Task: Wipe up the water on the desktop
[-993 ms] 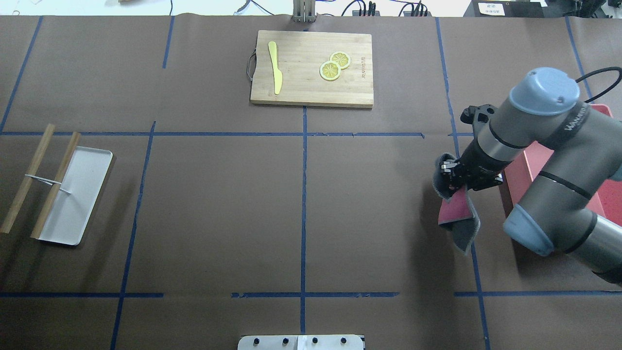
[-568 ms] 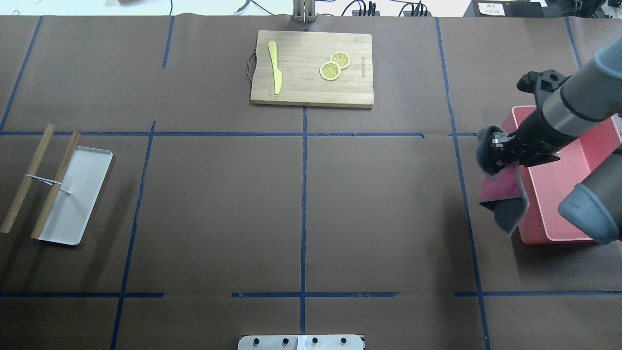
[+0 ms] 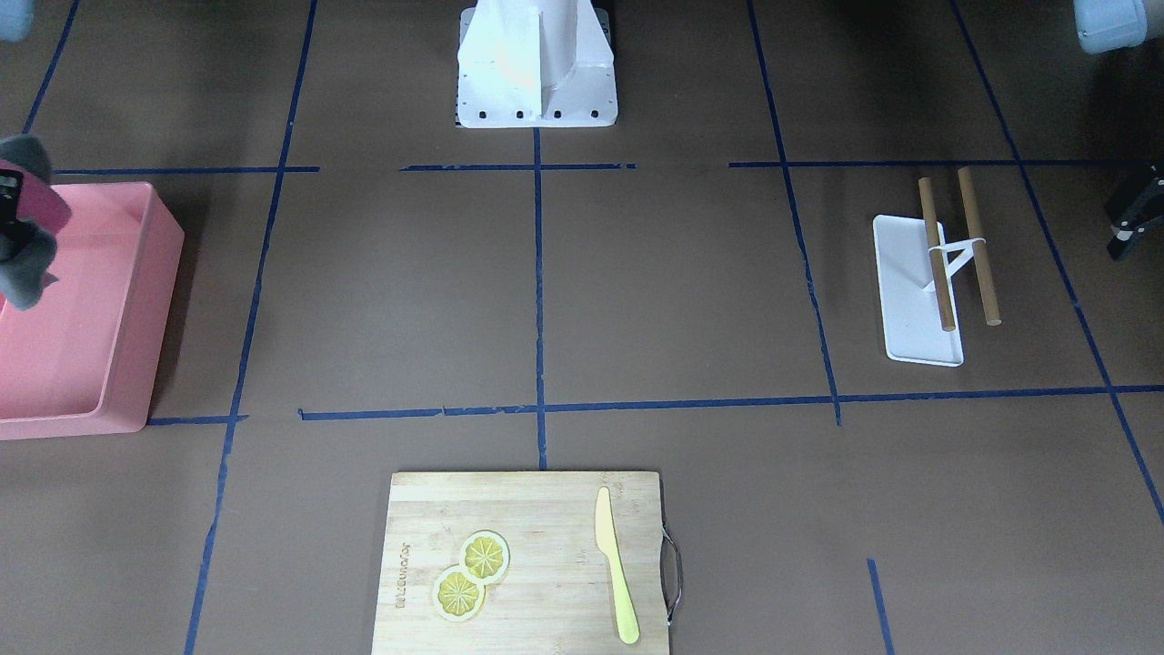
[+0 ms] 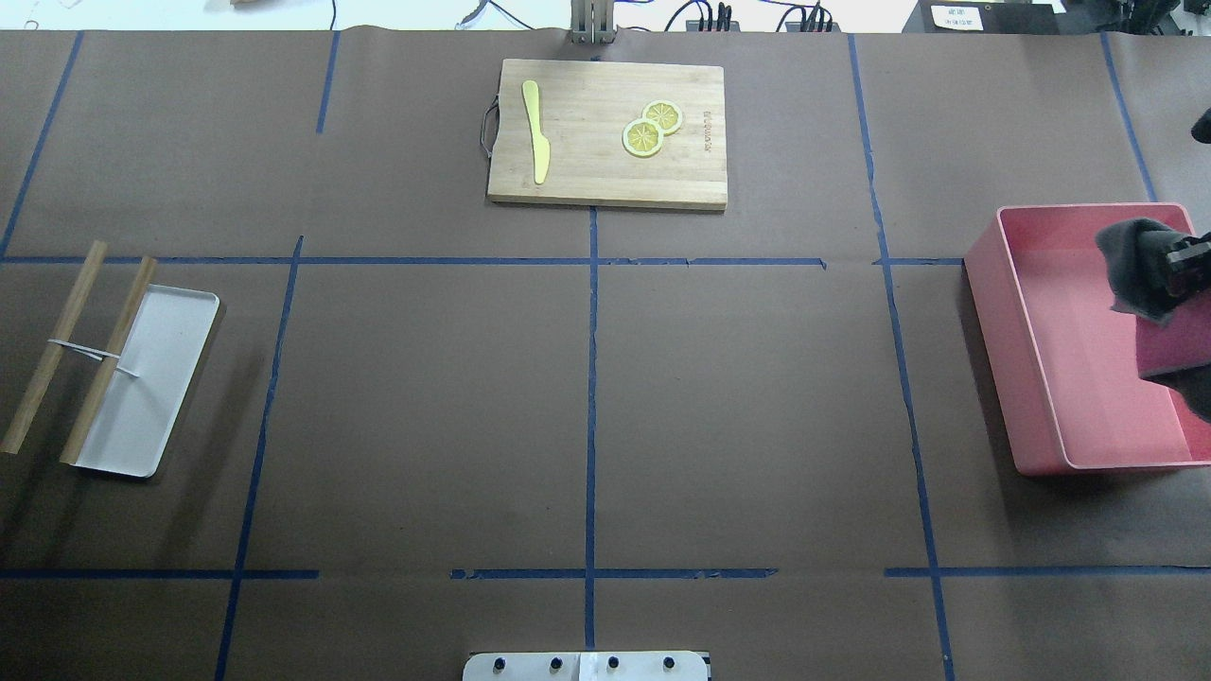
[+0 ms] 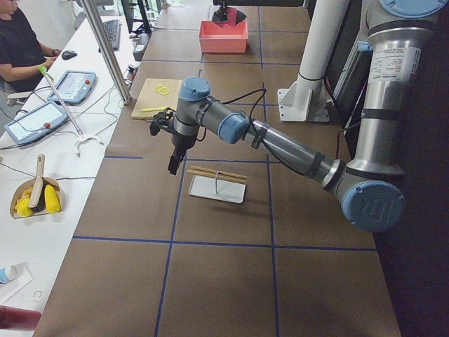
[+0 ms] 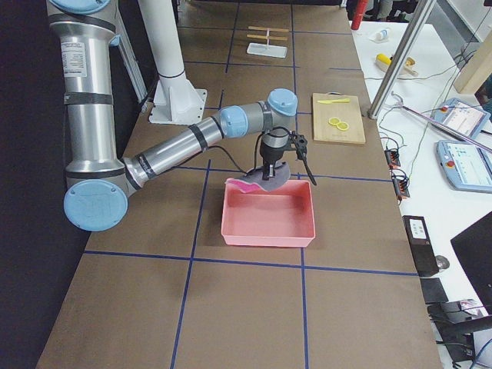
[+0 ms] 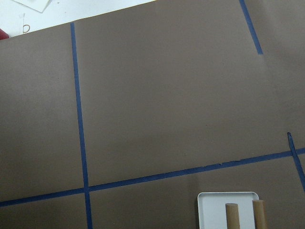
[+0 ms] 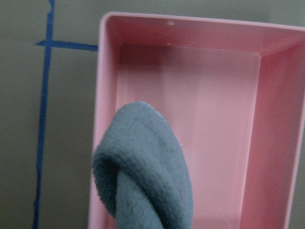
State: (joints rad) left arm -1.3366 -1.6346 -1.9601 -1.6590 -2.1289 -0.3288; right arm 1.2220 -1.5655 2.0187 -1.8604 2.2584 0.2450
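Note:
The desktop (image 4: 426, 397) is a dark-brown surface with a grid of blue tape lines; I see no water on it. My right gripper (image 4: 1183, 270) is shut on a grey and red cloth (image 4: 1135, 265) and holds it over a pink bin (image 4: 989, 322) at the table's right end. The cloth hangs above the bin's inside in the right wrist view (image 8: 143, 167) and in the exterior right view (image 6: 265, 183). My left gripper (image 5: 172, 165) hovers above the desktop near the white tray (image 5: 216, 189). I cannot tell whether it is open or shut.
A bamboo cutting board (image 4: 605, 175) with a yellow knife (image 4: 536, 128) and two lemon slices (image 4: 651, 130) lies at the far middle. The white tray (image 4: 156, 378) with two wooden sticks (image 4: 52, 345) lies at the left. The robot base (image 3: 536, 68) stands at the near middle edge.
My right gripper has carried the cloth to the right, from above the desktop beside the tape line to over the pink bin. Nothing else has moved.

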